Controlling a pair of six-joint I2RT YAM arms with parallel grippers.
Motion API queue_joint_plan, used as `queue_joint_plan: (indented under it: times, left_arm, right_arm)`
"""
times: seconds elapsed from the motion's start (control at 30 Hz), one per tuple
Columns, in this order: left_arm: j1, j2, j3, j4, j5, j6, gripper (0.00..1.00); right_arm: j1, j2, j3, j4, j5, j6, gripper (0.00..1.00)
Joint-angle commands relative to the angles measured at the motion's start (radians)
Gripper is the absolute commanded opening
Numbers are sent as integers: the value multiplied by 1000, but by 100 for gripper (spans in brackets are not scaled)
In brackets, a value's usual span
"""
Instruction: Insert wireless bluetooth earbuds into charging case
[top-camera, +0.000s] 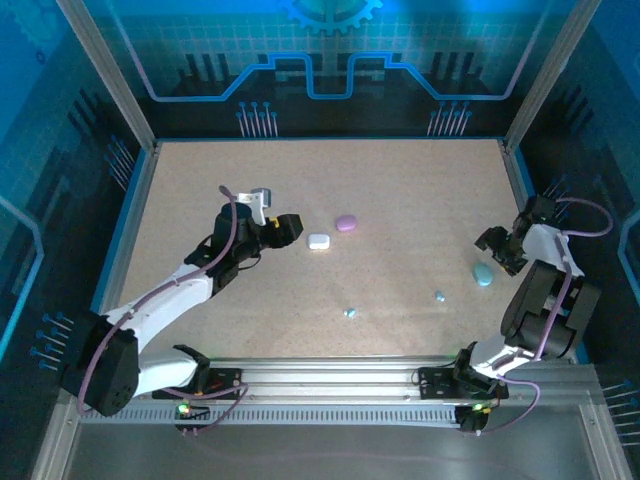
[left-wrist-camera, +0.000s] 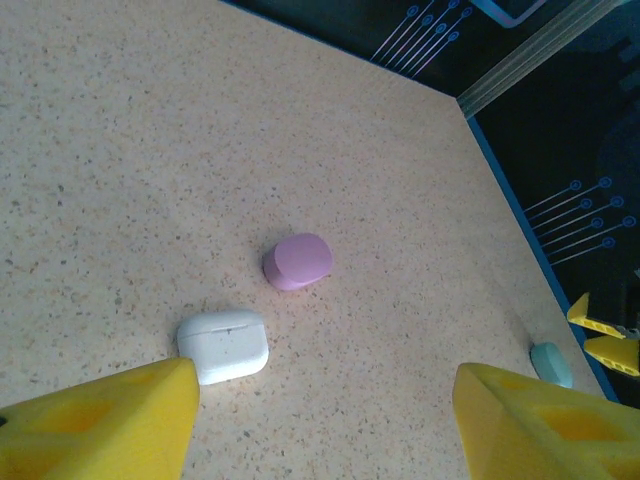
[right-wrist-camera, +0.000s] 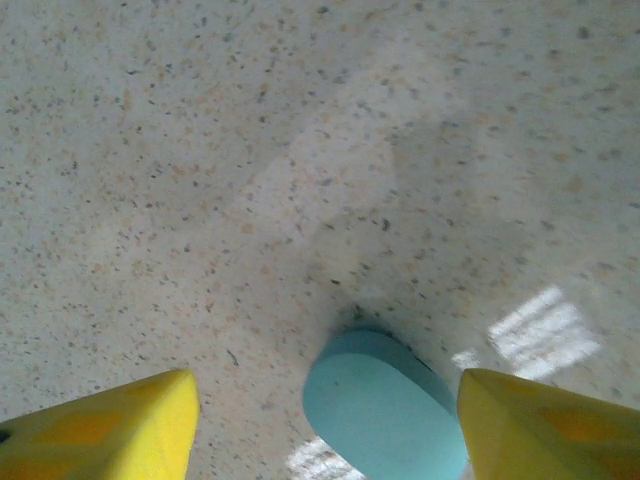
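Speckled beige tabletop (top-camera: 400, 180) fills a blue-lit enclosure, and everything you need lies on it loose. Take 12 o'clock as the far edge in the overhead view.

Two tiny pale-blue earbuds sit apart from any case. One earbud (top-camera: 350, 313) is toward 6 o'clock of the table's middle, and the other earbud (top-camera: 439, 296) is toward 4 o'clock. Expect them to be very light, hard, glossy and rounded, so they will likely skid or squirt out from between the fingers. Close gently across the widest part of the body, low to the surface, with the bud centred.

There are three cases. The purple case (left-wrist-camera: 298, 261) is near the middle. The white case (left-wrist-camera: 223, 346) is just beside it at its 8 o'clock. The light-blue case (right-wrist-camera: 385, 405) is out near the 3 o'clock edge. All three look closed, and the white one shows its lid seam shut. You cannot tell what is inside any of them. They are smooth pebbles and will probably slide when pushed, so brace one before prying its lid.

Your left gripper (top-camera: 288, 228) is spread wide and empty, at 9 o'clock of the white case. Your right gripper (top-camera: 500, 250) is also spread, holding nothing, and the light-blue case lies on the table below its fingers (right-wrist-camera: 100, 430).
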Motion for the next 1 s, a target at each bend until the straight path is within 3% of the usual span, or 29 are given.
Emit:
queue_joint_plan:
  times: [0.0, 0.3, 0.53, 0.97]
  left_arm:
    - [8, -14, -20, 56, -14, 42, 69]
    - [9, -8, -38, 88, -16, 28, 70]
    - [10, -13, -46, 89, -14, 17, 70]
    - [10, -16, -46, 86, -11, 12, 70]
  right_arm:
    - [-31, 53, 24, 29, -56, -27, 70]
    - [-16, 71, -7, 32, -121, 16, 68]
    - [66, 71, -17, -23, -45, 35, 68]
    - [35, 55, 16, -46, 39, -19, 71]
